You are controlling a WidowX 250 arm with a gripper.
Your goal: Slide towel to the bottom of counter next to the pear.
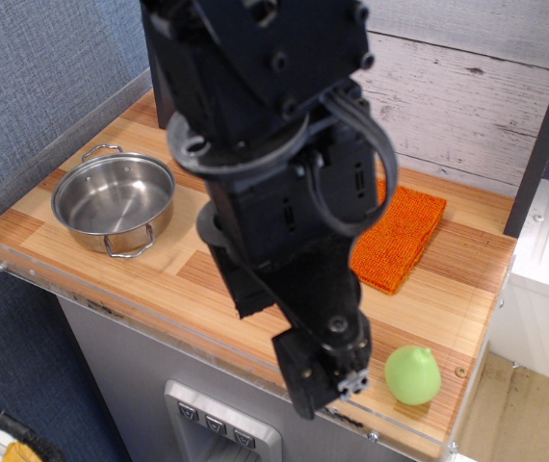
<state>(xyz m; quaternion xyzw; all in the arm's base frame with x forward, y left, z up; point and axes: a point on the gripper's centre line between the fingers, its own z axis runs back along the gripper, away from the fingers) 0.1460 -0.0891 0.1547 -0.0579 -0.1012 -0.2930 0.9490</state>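
The orange knitted towel [400, 239] lies on the striped wooden counter [183, 279] at the right, partly hidden behind my arm. The light-green pear [413, 374] sits near the counter's front right corner, apart from the towel. My black gripper [337, 380] hangs well above the counter, just left of the pear and in front of the towel. Its fingers are seen end-on and dark, and they are open. It holds nothing that I can see.
A steel pot [114, 200] with two handles stands at the counter's left. A clear acrylic rim [24, 271] runs along the front and left edges. A grey cabinet [159, 385] is below. A plank wall is behind.
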